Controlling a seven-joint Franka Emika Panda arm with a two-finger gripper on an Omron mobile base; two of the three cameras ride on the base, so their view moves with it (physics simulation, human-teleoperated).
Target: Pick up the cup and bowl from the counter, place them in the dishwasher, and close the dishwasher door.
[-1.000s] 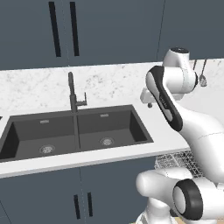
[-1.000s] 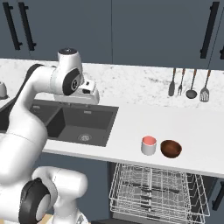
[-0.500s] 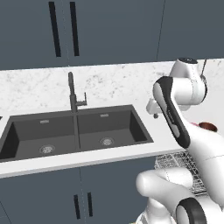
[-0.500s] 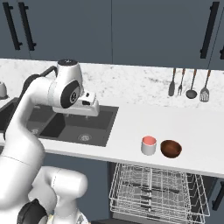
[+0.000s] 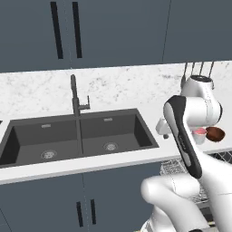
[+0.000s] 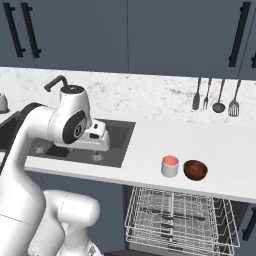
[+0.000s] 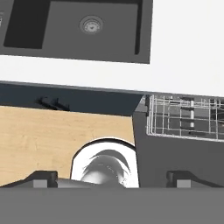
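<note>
With the claw [image 7: 112,177] spread wide and empty above the desk [image 6: 150,145] edge near the sink [image 6: 107,145], well left of the cup [image 6: 170,165] and bowl [image 6: 195,170] sitting just beside each other above the rack [image 6: 180,215], a hasty descent might knock the bowl while grabbing the cup.

Dark sink [image 7: 87,30], white counter [image 7: 188,43], wire rack [image 7: 183,116] below.
</note>
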